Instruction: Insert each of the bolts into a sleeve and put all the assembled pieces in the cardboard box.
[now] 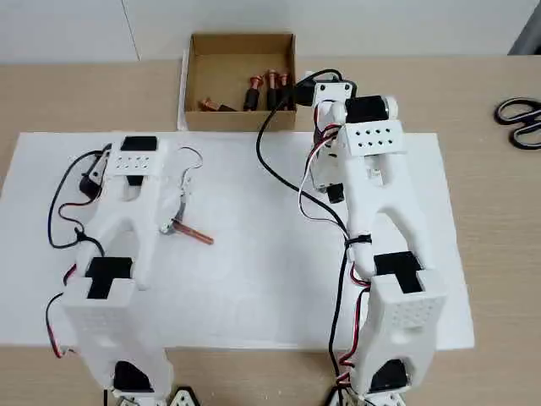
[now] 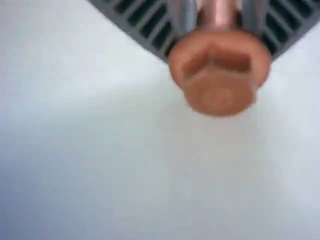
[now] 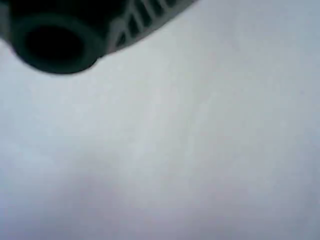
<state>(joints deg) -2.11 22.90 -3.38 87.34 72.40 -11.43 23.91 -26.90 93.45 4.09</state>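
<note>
Bolt [image 1: 193,232], copper-coloured, is gripped in the left fingers [image 2: 145,22], which are closed on it just above the white sheet [image 1: 254,271] covering the bench [image 1: 51,93]. A black sleeve [image 3: 54,44] sits at the right fingers [image 3: 145,20], which look closed around it. The two arms are well apart. Several assembled pieces [image 1: 264,91] already lie in the cardboard box [image 1: 237,121]. Most of the job looks done. This pair has yet to be joined and dropped in the box.
</note>
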